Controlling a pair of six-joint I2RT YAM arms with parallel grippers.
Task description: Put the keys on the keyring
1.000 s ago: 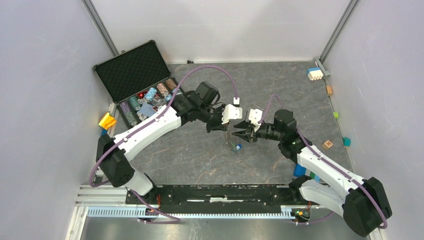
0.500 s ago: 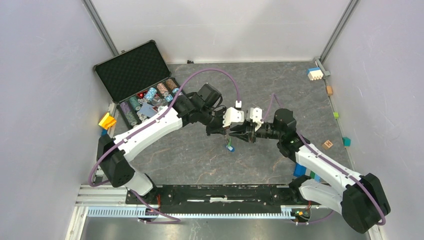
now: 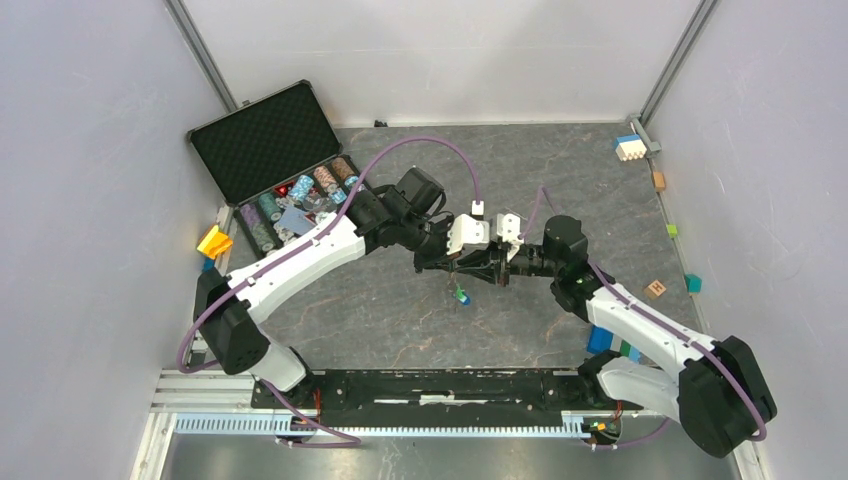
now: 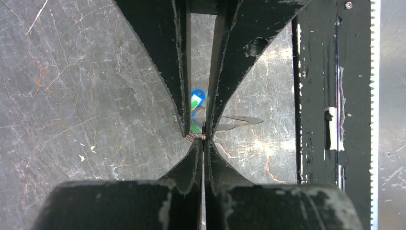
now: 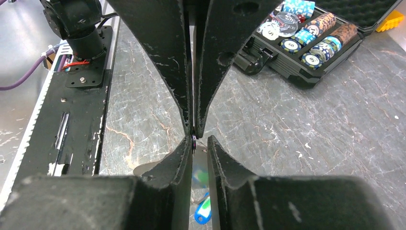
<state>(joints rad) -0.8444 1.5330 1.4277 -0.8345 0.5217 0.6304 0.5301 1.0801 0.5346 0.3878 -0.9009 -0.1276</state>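
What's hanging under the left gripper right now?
A blue tag and a green tag dangle beneath the left gripper. What they hang from is covered by the fingertips.

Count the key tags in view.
2: a blue tag, and a green tag right next to it. More may be hidden.

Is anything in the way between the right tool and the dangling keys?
Nothing visible. The right tool meets the left tool tip to tip, with the keys hanging just below them.

Right claw (image 3: 477,268) now against left claw (image 3: 456,268)
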